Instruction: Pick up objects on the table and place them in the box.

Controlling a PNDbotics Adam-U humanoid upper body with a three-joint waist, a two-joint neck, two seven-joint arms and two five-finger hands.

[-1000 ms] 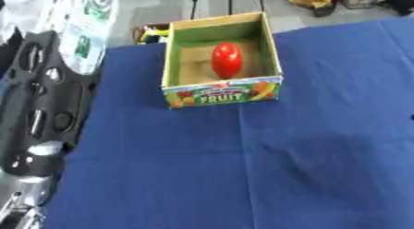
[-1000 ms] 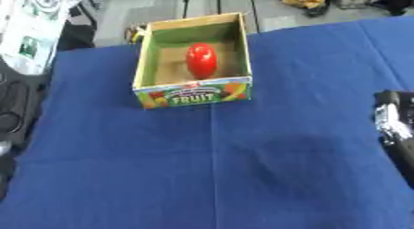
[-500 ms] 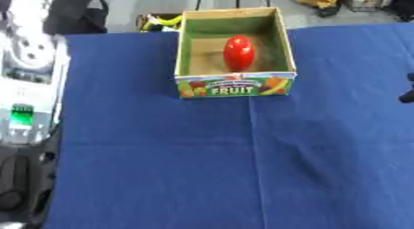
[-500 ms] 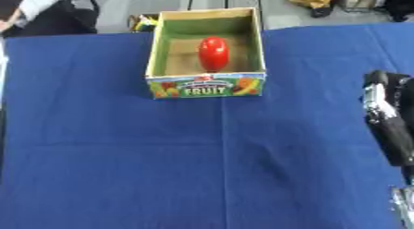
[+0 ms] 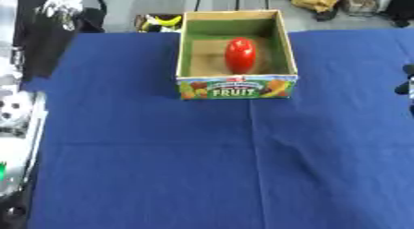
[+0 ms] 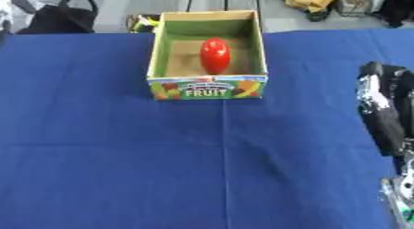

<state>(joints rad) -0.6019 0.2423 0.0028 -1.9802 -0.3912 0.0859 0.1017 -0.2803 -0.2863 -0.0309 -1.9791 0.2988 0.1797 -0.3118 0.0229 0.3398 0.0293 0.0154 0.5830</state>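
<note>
The red, smooth, elongated fruit-shaped object (image 5: 240, 55) lies inside the open cardboard box printed with "FRUIT" (image 5: 236, 88), which stands near the far edge of the blue cloth-covered table (image 5: 202, 168), about midway between its left and right edges. The red object rests on the box floor with its long axis running from the near wall toward the far wall, roughly centred between the side walls. No other loose object shows on the blue cloth, so the placing looks done as far as can be seen.

The right hand (image 6: 381, 110) shows along the right edge of the table in the right eye view, well apart from the box, with the box lying to its left and farther away. Whether its fingers are spread or curled, I cannot tell; it holds nothing that can be seen. The left hand shows at the top-left corner of the left eye view, so it is not clear which hand is the nearer one for any further reach.
</note>
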